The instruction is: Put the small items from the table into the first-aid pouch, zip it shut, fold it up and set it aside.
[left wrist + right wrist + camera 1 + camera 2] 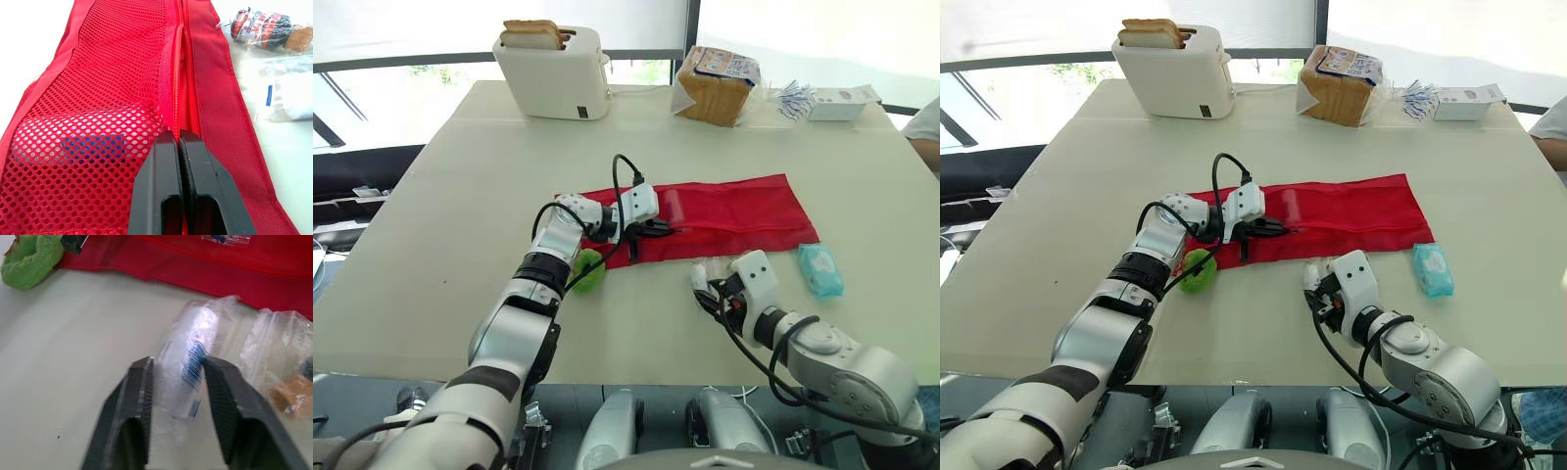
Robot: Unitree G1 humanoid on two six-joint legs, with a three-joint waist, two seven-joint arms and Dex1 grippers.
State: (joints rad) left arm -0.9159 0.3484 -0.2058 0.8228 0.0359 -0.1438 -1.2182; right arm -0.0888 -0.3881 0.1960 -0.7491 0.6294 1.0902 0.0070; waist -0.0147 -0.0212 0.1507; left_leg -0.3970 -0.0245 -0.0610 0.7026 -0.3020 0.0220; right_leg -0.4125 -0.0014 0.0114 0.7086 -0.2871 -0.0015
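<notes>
— On the surface, where did you have everything at that moment?

— The red first-aid pouch lay unfolded mid-surface, its zipper parted. My left gripper was fully closed, pinching the zipper's lip beside the mesh pocket. My right gripper sat just in front of the pouch. Its fingers were partway apart, with the wrapped bandage roll between them and the pads on the wrapper.

— How did you reckon to do the step well?

— I judged the wrapper slippery, so I wanted the squeeze on the roll itself, not on loose film. Then a low carry to the opening while the left lifted the lip enough to gape it. A green cloth ring and a teal tissue pack waited beside the pouch.

— Did the views differ?

— Yes. My left wrist view showed a white-and-blue item inside the mesh, which from the head read as just a pale patch. My right wrist view showed a second bag, something brown inside, right against the roll. I feared dragging it along.
</notes>
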